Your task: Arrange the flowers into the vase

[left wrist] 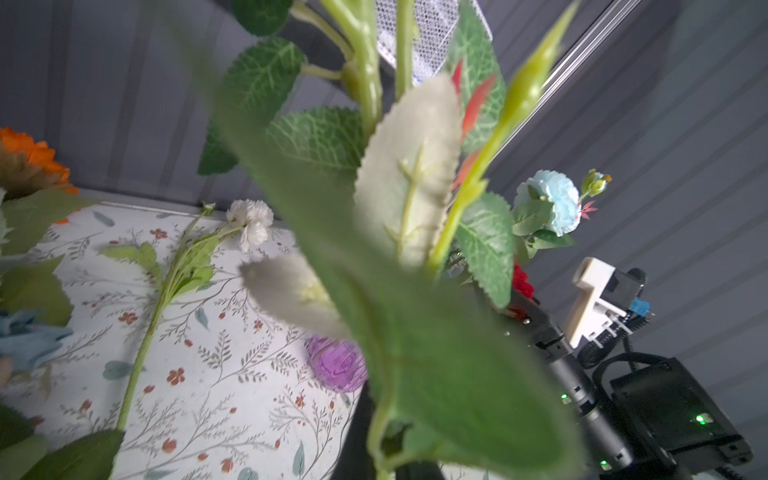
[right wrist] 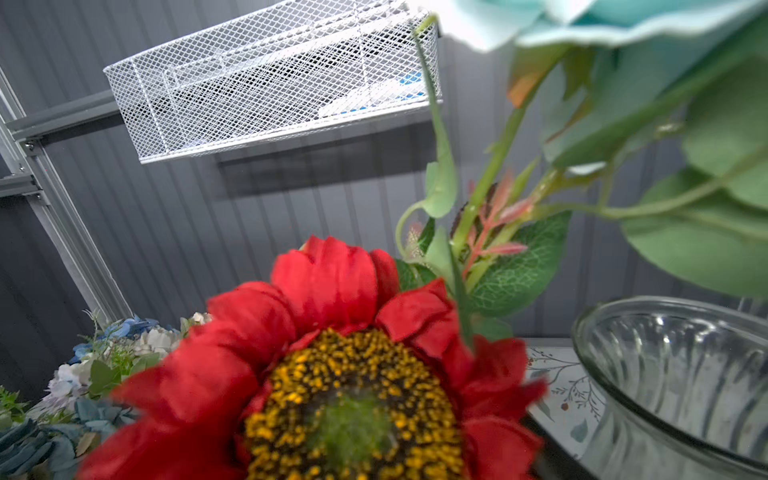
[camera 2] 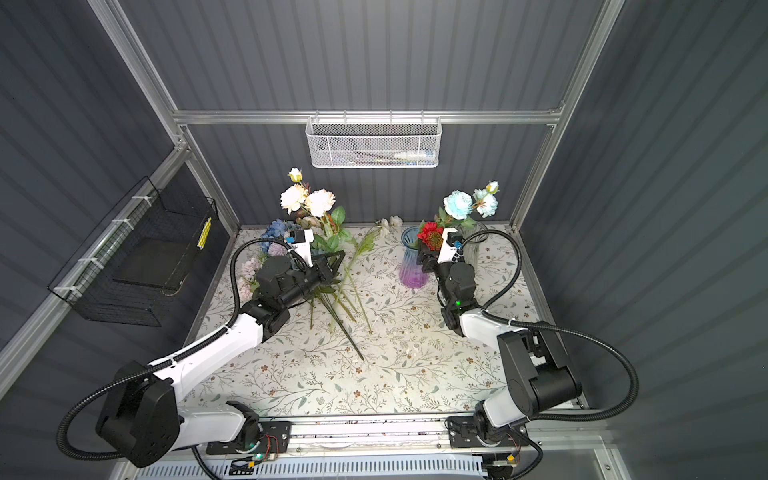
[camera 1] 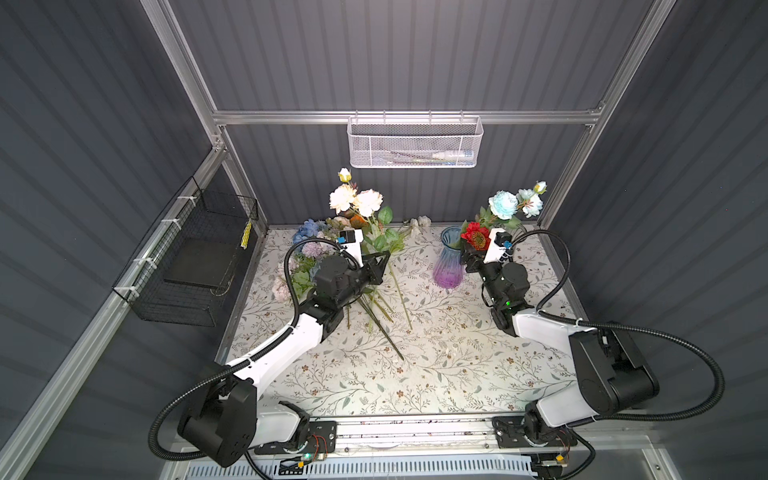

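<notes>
In a top view the left pincer (camera 1: 384, 262), left of centre, is clamped on the stem of the cream flowers (camera 1: 355, 199), whose heads rise toward the back wall. Behind and to the left of it, a pile of flowers (camera 1: 305, 245) lies on the surface (camera 1: 436, 365) with stems (camera 1: 384, 320) fanning toward the middle. A white sprig (camera 1: 419, 222) lies at the back edge. The purple vase (camera 1: 449, 266) stands upright right of centre. Just to its right, the right pincer (camera 1: 466, 249) sits under a red flower (camera 1: 476, 237); I cannot tell whether it is open or gripping. Pale blue flowers (camera 1: 505, 205) rise above it. In a top view a clear vase (camera 2: 473, 245) shows just right of that wrist. In the left wrist view, blurred leaves and stems of the cream flowers fill the centre. The purple vase's base (left wrist: 336, 365) is low in the frame, the white sprig (left wrist: 249, 220) lies at left, and an orange flower (left wrist: 29, 158) is at the left edge. In the right wrist view the red flower (right wrist: 353, 374) fills the lower centre and hides the pincer. The clear vase (right wrist: 623, 332) is at lower right, and a pale blue stem descends behind the red head.
</notes>
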You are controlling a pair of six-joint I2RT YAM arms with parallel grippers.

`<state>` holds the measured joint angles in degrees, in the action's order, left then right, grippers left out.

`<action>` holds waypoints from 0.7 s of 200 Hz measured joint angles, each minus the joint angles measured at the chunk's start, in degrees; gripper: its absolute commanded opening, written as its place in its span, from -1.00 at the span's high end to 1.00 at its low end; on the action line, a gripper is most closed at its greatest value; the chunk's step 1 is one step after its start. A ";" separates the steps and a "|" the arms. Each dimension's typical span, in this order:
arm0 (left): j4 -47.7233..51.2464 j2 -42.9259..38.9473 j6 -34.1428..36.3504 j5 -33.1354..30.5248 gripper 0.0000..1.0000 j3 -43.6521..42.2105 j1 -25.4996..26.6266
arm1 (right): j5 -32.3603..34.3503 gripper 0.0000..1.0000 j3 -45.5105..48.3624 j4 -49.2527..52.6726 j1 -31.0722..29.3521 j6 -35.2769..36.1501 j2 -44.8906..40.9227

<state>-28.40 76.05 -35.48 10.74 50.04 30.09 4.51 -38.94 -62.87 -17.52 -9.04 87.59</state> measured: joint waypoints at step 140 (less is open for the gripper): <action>-16.72 18.40 7.13 1.25 1.00 27.47 2.29 | -0.22 -0.12 -0.31 -8.07 3.58 -2.21 -2.34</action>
<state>-45.12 94.45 -28.36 11.99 77.52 32.38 4.29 -39.24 -70.94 -13.93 -11.25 85.25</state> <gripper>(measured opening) 0.087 0.561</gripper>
